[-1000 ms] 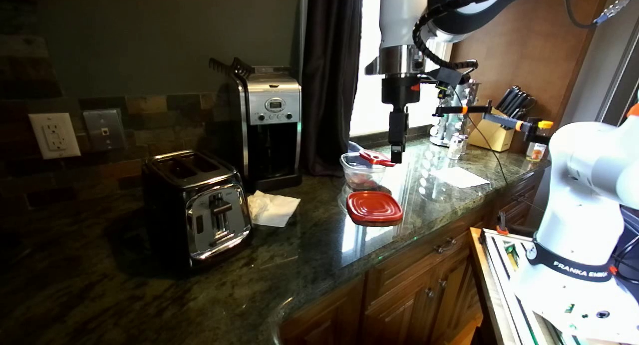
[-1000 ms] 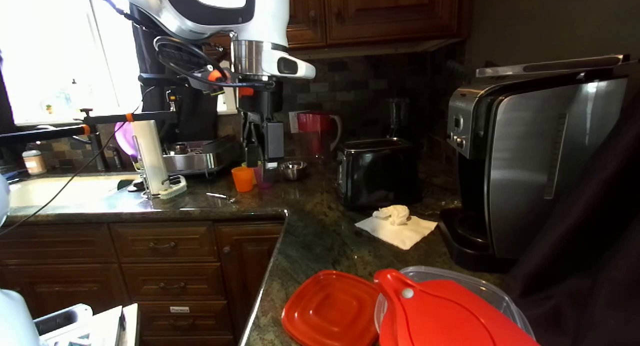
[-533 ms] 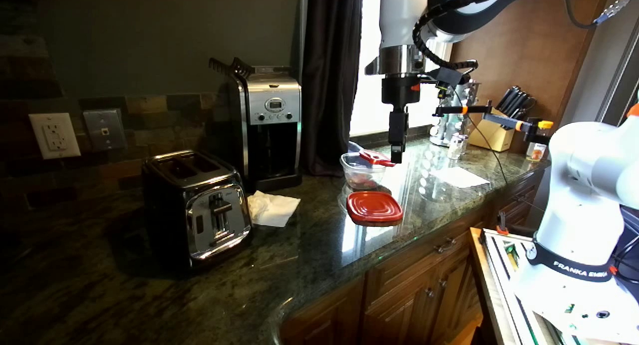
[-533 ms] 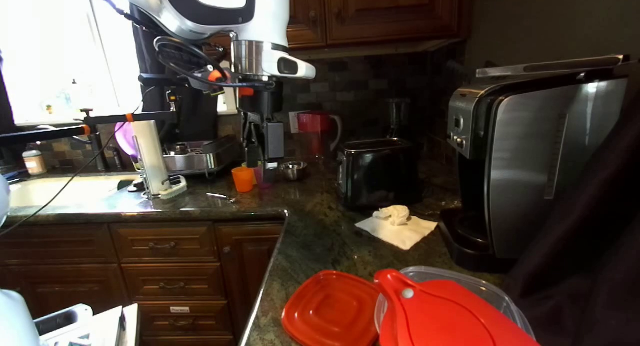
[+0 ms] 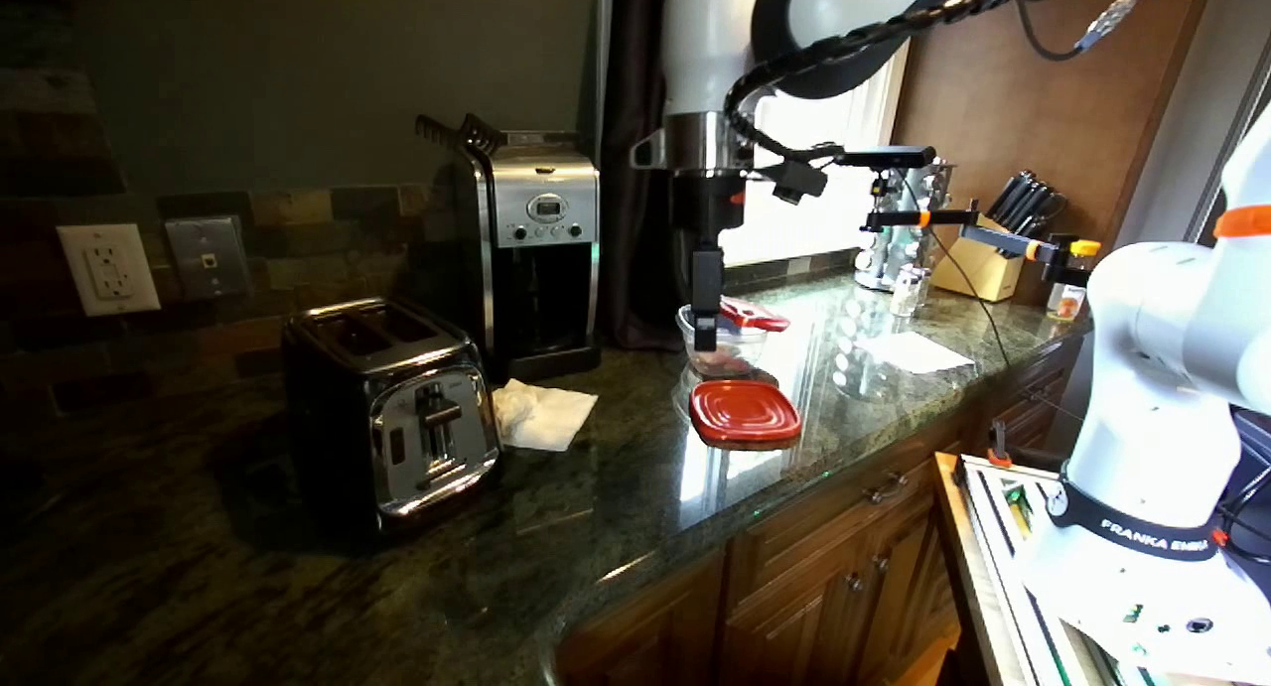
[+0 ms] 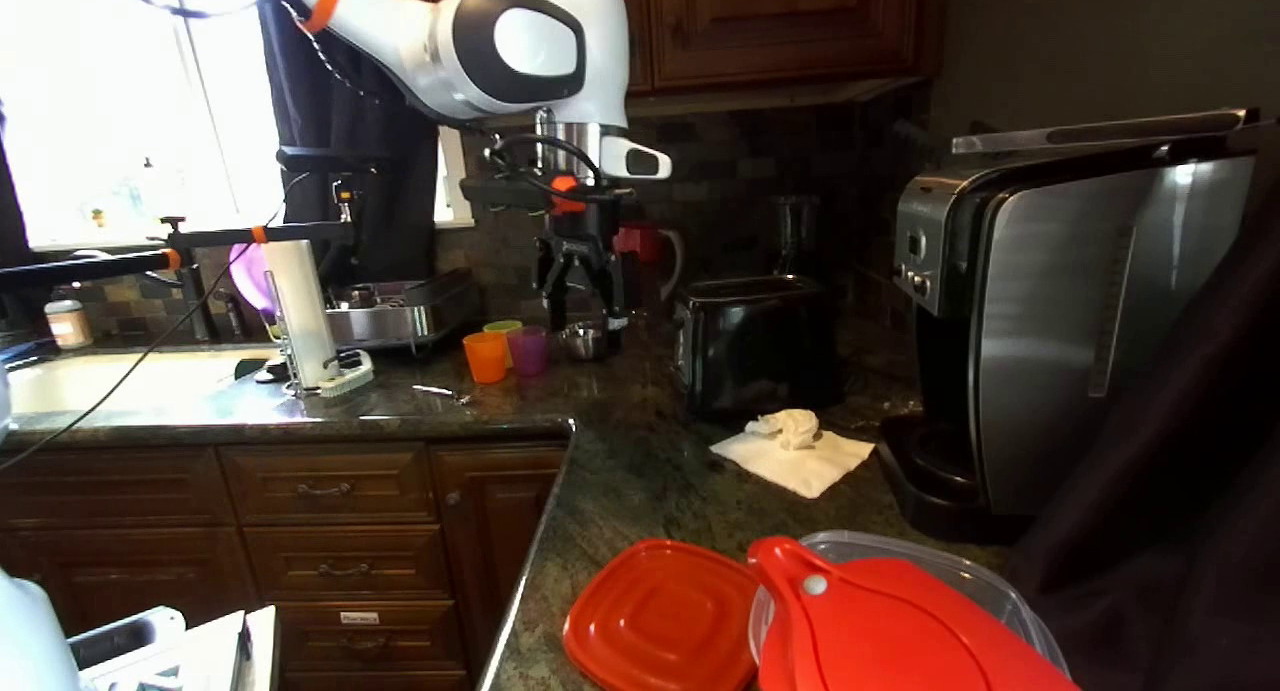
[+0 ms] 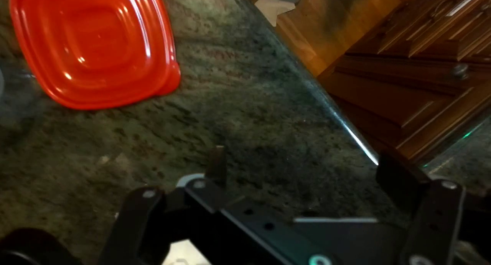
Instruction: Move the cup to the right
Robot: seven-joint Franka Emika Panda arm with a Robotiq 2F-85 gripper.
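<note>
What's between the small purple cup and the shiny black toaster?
In an exterior view, from cup to toaster: a round metal bowl, partly behind the black gripper, then dark countertop; a red pitcher farther back.

a bare strip of countertop (image 6: 640, 481) runs along the front edge from the red lid (image 6: 665, 611) to the inner corner, giving passage; the gripper (image 7: 305, 173) hangs above it near that corner, jaws parted, bare surface showing between. away from the edge the strip is bounded by the paper towel (image 6: 800, 471), lying low, and by the taller toaster (image 6: 755, 346) and coffee maker (image 6: 1100, 331). beyond the corner, the purple cup (image 6: 529, 351) is hemmed in: orange cup (image 6: 486, 358) and yellow-green cup (image 6: 503, 327) crowd its sinkward side, contact uncertain; a metal bowl (image 6: 580, 343) stands just beside it, toasterward, across a narrow gap. toward the back edge, an upper cabinet (image 6: 790, 31) limits height.
</note>
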